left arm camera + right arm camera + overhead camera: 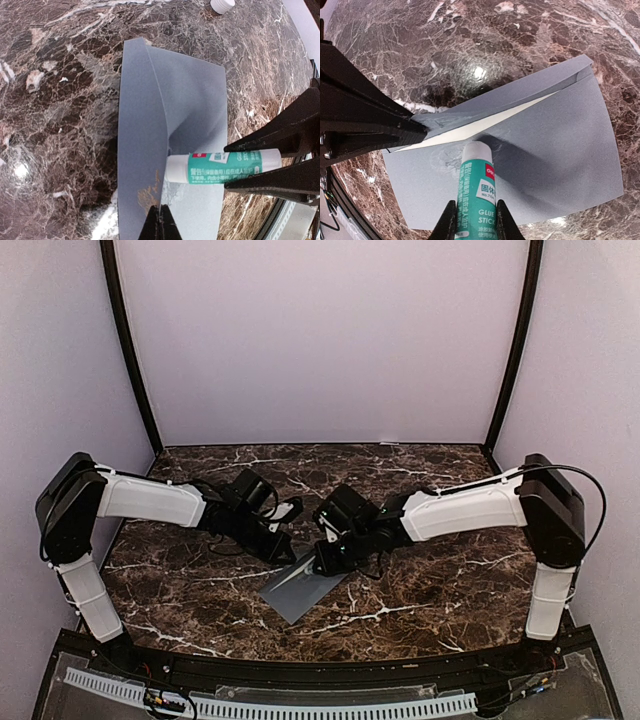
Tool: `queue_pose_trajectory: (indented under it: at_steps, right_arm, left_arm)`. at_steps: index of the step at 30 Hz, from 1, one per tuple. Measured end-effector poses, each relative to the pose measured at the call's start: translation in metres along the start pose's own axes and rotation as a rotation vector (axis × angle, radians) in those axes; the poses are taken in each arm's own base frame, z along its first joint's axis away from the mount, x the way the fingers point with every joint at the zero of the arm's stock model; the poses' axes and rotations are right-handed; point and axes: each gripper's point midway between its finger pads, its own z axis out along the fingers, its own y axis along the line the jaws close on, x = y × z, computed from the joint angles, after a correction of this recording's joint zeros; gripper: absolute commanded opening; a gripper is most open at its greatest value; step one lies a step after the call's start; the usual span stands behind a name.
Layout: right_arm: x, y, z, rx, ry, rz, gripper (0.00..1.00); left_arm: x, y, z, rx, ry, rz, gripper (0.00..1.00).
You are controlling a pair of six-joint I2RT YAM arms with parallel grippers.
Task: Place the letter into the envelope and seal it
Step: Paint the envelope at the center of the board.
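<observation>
The slate-grey envelope (300,590) lies on the marble table with its flap (140,125) raised. My left gripper (161,220) is shut on the flap's long free edge and holds it up. My right gripper (474,220) is shut on a teal glue stick (476,185), whose white tip rests on the envelope's body (555,145) just under the flap. A shiny glue smear (442,157) shows beside the tip. Of the letter only a thin cream strip (485,122) shows in the envelope's mouth. The rest of it is hidden inside.
A small white cap (222,5) stands on the table beyond the envelope's far end. Both arms meet over the table's middle (310,540). Pale walls close in the back and sides.
</observation>
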Motion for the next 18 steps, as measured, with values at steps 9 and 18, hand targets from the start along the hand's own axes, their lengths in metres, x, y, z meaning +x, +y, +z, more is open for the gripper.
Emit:
queue_pose_trajectory:
  at_steps: [9, 18]
  right_arm:
    - [0.009, 0.013, 0.001, -0.029, 0.02, -0.017, 0.0]
    - [0.009, 0.018, 0.001, -0.033, 0.023, -0.02, 0.0]
  left_arm:
    - [0.0, 0.0, 0.0, 0.001, 0.0, -0.002, 0.0]
    - [0.0, 0.0, 0.0, 0.001, 0.0, -0.002, 0.0]
